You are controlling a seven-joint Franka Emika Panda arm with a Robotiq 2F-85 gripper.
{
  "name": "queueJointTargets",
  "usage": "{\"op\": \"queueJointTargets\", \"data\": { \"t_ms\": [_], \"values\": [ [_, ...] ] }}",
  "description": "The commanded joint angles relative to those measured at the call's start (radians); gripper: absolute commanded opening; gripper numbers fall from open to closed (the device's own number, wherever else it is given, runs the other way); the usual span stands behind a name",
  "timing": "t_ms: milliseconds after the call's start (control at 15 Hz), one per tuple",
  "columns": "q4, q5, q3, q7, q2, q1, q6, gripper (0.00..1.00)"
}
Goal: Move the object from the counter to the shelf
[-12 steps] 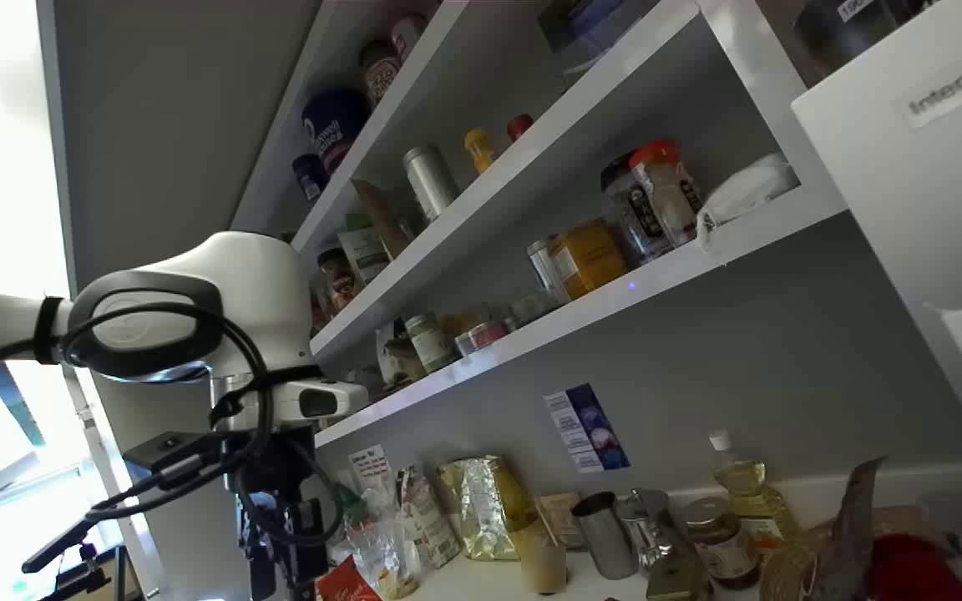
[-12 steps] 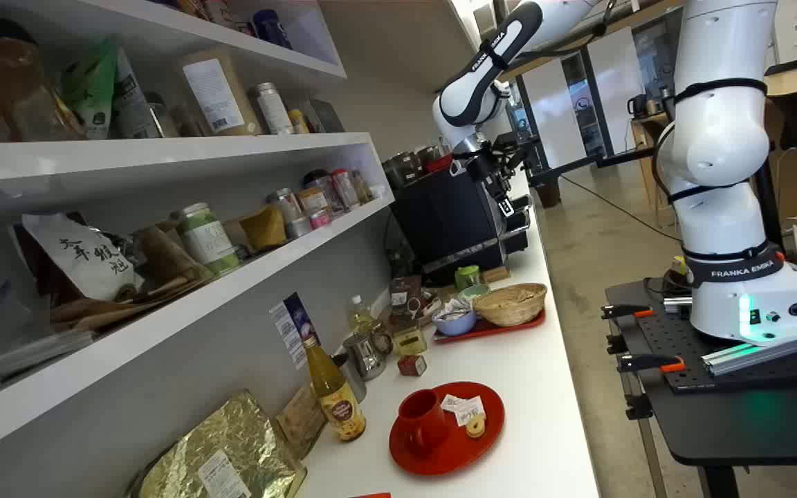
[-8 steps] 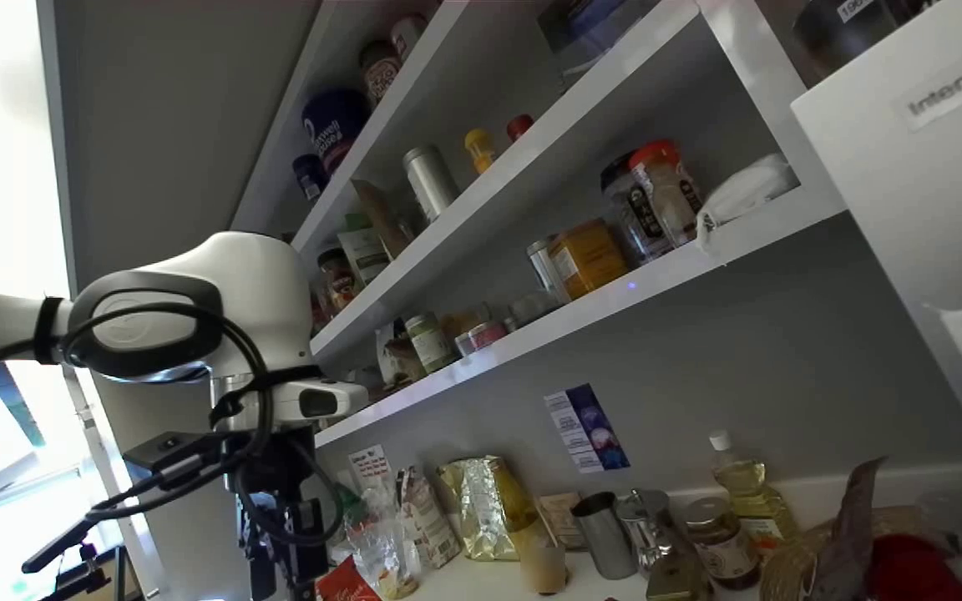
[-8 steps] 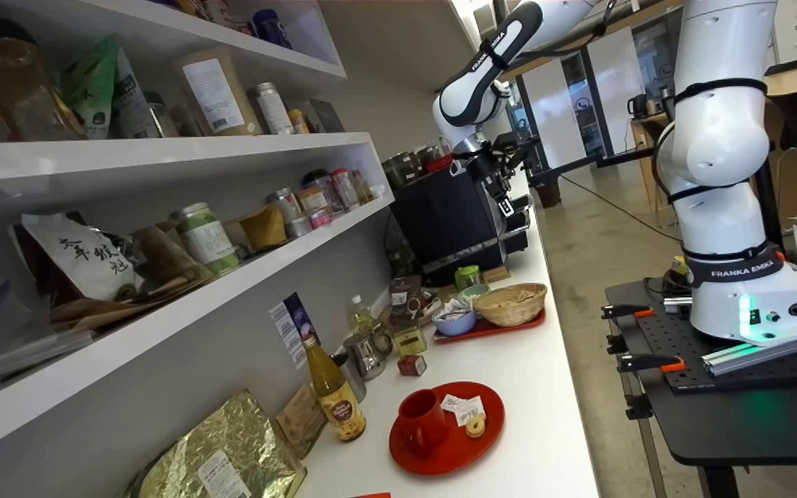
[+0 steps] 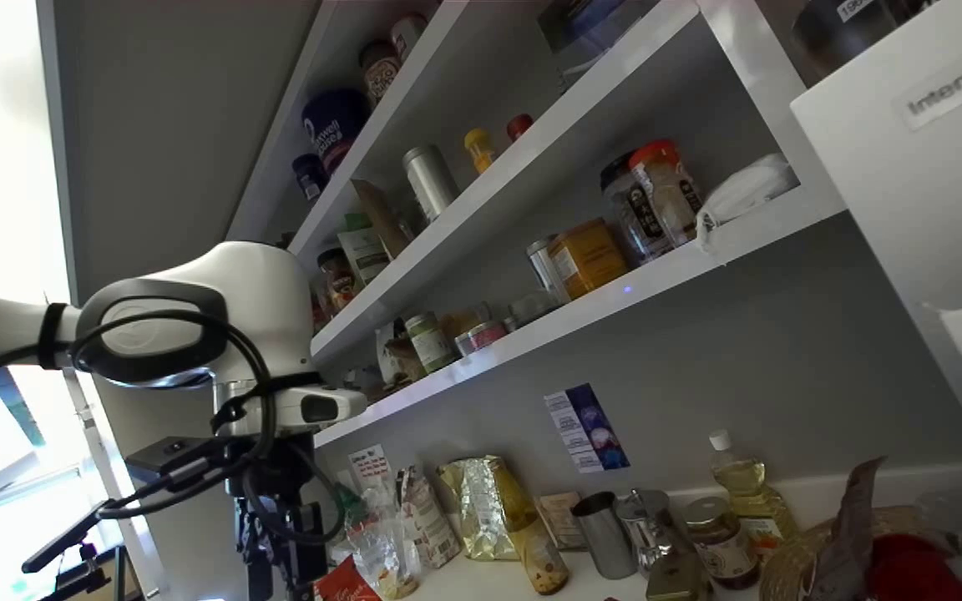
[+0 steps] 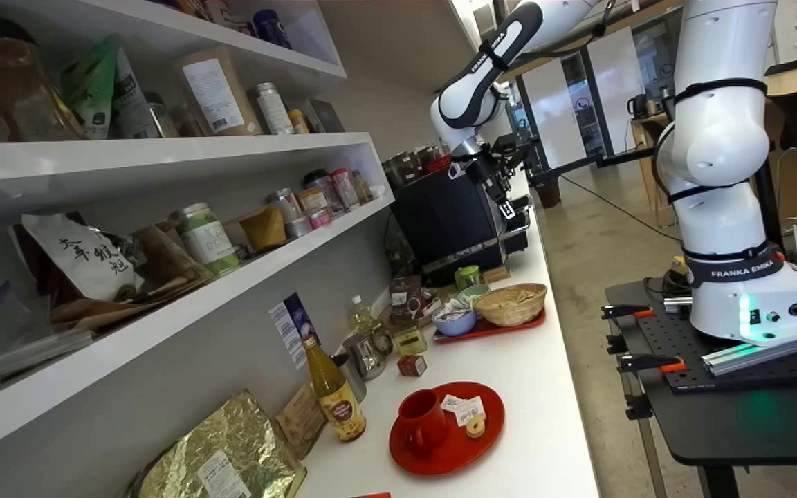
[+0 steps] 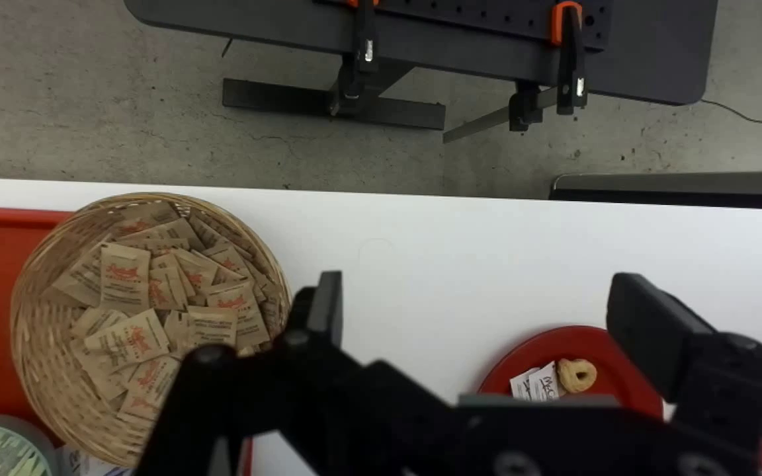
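Observation:
The object, a red-orange packet (image 5: 347, 582), lies on the pale counter (image 5: 464, 580), cut off by the frame's lower edge. A red sliver (image 6: 374, 495) at the bottom of an exterior view may be part of it. The white shelf (image 5: 573, 317) runs along the wall above; it also shows in an exterior view (image 6: 232, 286). My gripper (image 7: 477, 297) is open with nothing between its fingers. In the wrist view it hangs above the counter (image 7: 381, 244), between basket and plate. In an exterior view the gripper (image 5: 285, 580) is left of the packet.
A wicker basket (image 7: 143, 330) of sachets and a red plate (image 6: 471, 449) with a red mug (image 6: 423, 415) stand on the counter. A bottle (image 6: 335, 394) and gold bag (image 6: 225, 449) stand by the wall. Jars (image 5: 652, 196) and bags fill parts of the shelf.
The arm's wrist has dipped and tilted slightly. The packet and the other things have not moved.

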Motion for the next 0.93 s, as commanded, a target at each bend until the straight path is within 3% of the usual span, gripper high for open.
{"op": "queueJointTargets", "data": {
  "t_ms": [0, 533, 733, 800, 867],
  "values": [
    [-0.073, 0.008, 0.063, -0.017, -0.028, 0.019, 0.027, 1.0],
    [-0.385, 0.054, 0.242, -0.019, -0.132, 0.175, 0.172, 1.0],
    [-0.516, 0.096, 0.323, 0.01, -0.154, 0.266, 0.372, 1.0],
    [-0.429, 0.101, 0.351, 0.026, -0.06, 0.297, 0.424, 1.0],
    [-0.458, 0.104, 0.378, 0.039, -0.047, 0.326, 0.521, 1.0]
  ]
}}
